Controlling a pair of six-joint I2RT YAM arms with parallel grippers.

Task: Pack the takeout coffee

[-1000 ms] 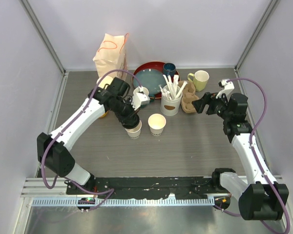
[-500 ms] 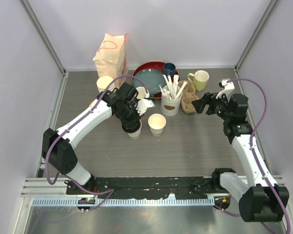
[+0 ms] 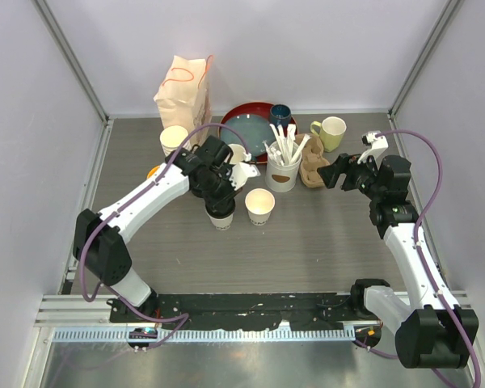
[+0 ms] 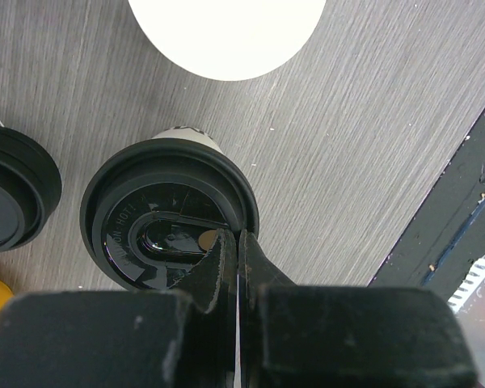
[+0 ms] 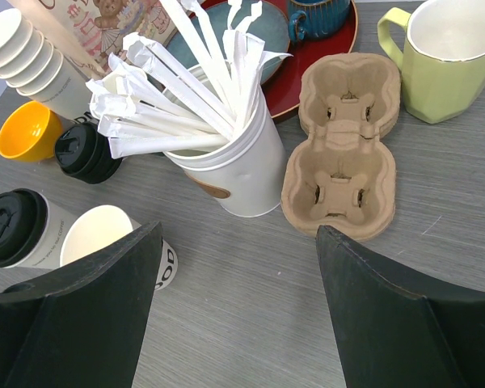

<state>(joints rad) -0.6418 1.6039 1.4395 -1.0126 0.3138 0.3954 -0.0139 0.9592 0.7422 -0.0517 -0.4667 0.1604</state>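
Note:
One takeout coffee cup (image 4: 158, 214) stands upright with its black sip lid on; its white wall (image 3: 222, 221) shows under my left gripper (image 3: 218, 205). That left gripper (image 4: 237, 239) is shut, its fingertips resting on the lid's near rim with nothing between them. A second paper cup (image 3: 259, 204) stands just to the right, without a lid (image 5: 101, 233). My right gripper (image 5: 238, 242) hangs open and empty above the table, near the brown cardboard cup carrier (image 5: 343, 149).
A white cup of wrapped utensils (image 5: 230, 158) stands between the cups and the carrier. Behind are spare black lids (image 5: 85, 149), an orange bowl (image 5: 23, 129), stacked cups (image 5: 28, 52), a paper bag (image 3: 183, 89), a red tray (image 3: 230, 121) with a teal mug (image 3: 280, 113), and a yellow-green mug (image 3: 333, 132).
My left arm has swung its wrist rightward over the lidded cup, uncovering the stacked cups behind it; its shut fingers stay at the lid. The right arm has not moved.

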